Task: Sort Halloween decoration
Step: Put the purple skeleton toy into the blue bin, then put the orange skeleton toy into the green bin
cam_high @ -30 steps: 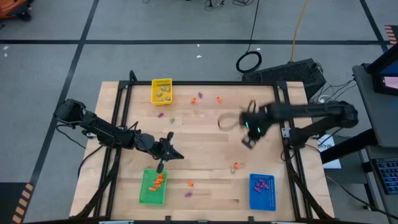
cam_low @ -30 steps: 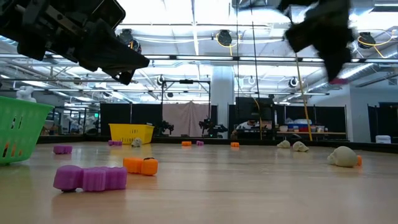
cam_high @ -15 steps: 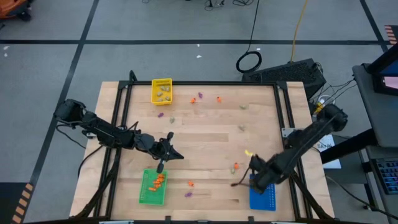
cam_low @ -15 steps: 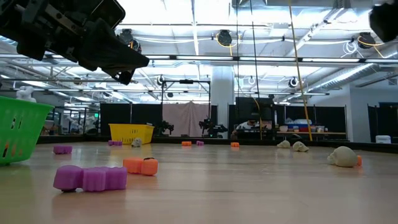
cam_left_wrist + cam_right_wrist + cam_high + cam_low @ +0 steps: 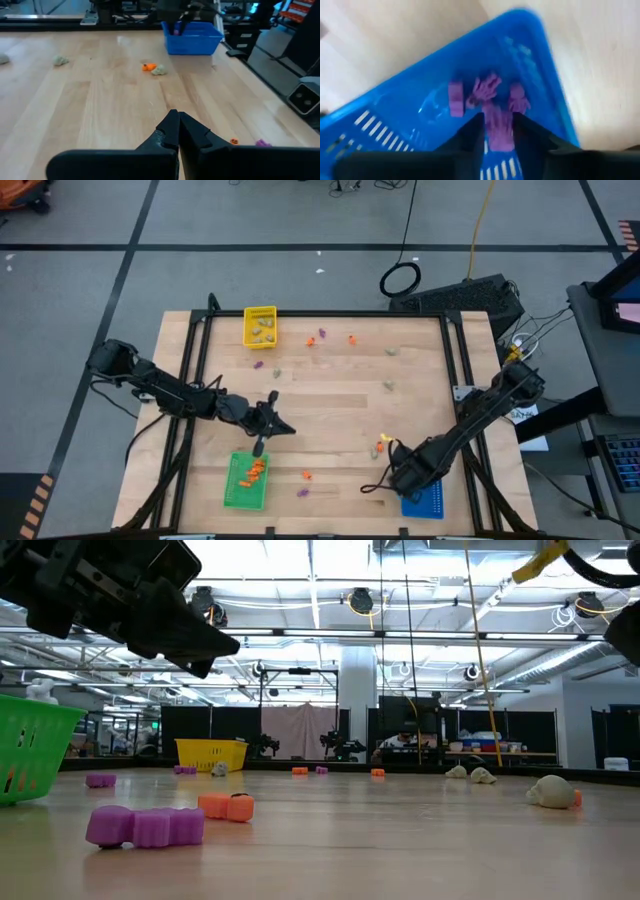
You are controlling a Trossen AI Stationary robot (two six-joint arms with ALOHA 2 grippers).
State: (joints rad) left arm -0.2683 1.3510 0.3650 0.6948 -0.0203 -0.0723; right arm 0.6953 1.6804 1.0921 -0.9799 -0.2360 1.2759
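A: Why is the right gripper (image 5: pixel 408 477) over the blue tray (image 5: pixel 415 110)?
B: Purples collect there; its fingers open around a purple trinket (image 5: pixel 498 125).
A: The left gripper (image 5: pixel 176 131)?
B: Closed, empty, waiting above the green tray (image 5: pixel 245 480) of orange pieces.

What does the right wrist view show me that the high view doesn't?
Only the right wrist view shows the right hand opening around a purple trinket above the purple pieces lying inside. Only the high view shows the left hand above the green tray, the yellow tray, and trinkets scattered across the table. Both show the blue tray.
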